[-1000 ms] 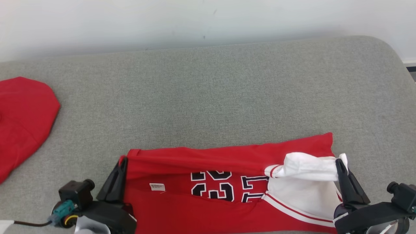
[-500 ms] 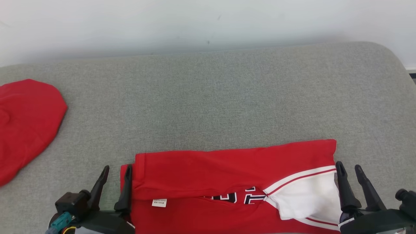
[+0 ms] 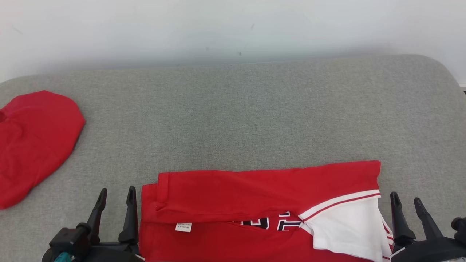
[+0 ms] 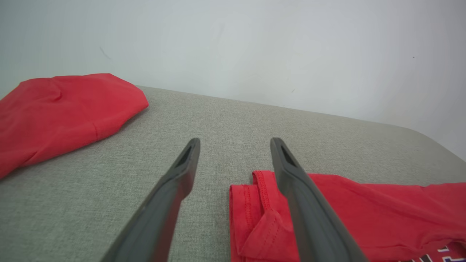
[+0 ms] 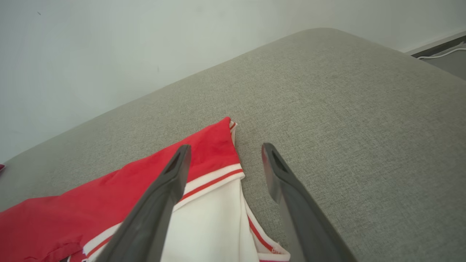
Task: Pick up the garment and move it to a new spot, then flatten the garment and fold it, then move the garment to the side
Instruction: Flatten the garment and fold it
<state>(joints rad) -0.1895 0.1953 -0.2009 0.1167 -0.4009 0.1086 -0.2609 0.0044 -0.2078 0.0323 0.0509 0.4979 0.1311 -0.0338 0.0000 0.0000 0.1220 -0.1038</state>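
Observation:
The garment is a red jersey with black-and-white numbers and a white panel edged in red stripes. It lies folded along the near edge of the grey cushion. My left gripper stands open just off the jersey's left hem, nothing between its fingers. That hem shows in the left wrist view beside the gripper. My right gripper is open at the jersey's right end, beside the white panel. In the right wrist view the jersey's red corner lies beyond the open fingertips.
Another red cloth lies bunched at the cushion's left edge, also seen as a red heap in the left wrist view. A pale wall runs behind the cushion. The cushion's rounded right corner drops to the floor.
Both grippers have opened and let go of the jersey's top layer, which now lies folded flat over the numbers. Both have moved outward to the sides; the camera has shifted slightly.

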